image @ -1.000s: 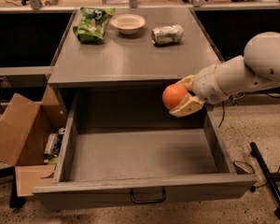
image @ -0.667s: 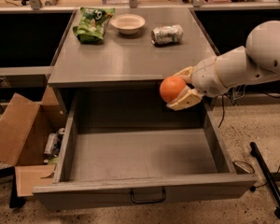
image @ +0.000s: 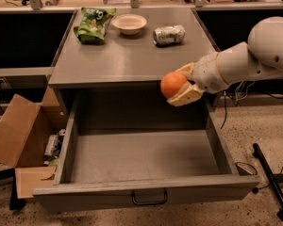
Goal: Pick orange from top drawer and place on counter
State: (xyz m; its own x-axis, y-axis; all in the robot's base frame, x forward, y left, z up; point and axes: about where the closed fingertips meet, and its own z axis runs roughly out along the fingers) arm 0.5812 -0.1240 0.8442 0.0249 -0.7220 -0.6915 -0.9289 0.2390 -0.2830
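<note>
The orange point(image: 172, 84) is a small round fruit held between the cream fingers of my gripper point(image: 181, 84). The gripper is shut on it and comes in from the right on a white arm. The orange hangs in the air at the counter's front edge, above the back of the open top drawer point(image: 146, 187). The drawer is grey, pulled out, with a black wire handle on its front, and nothing lies inside it. The grey counter point(image: 127, 58) lies just behind and left of the orange.
On the counter's far part stand a green chip bag point(image: 93, 25), a beige bowl point(image: 129, 23) and a crushed silver can point(image: 169, 34). A brown cardboard box point(image: 23, 142) with items sits on the floor left of the drawer. A black bar point(image: 271, 178) lies on the floor at right.
The gripper has lifted the orange up and slightly left, from above the drawer's back to the level of the counter's front edge.
</note>
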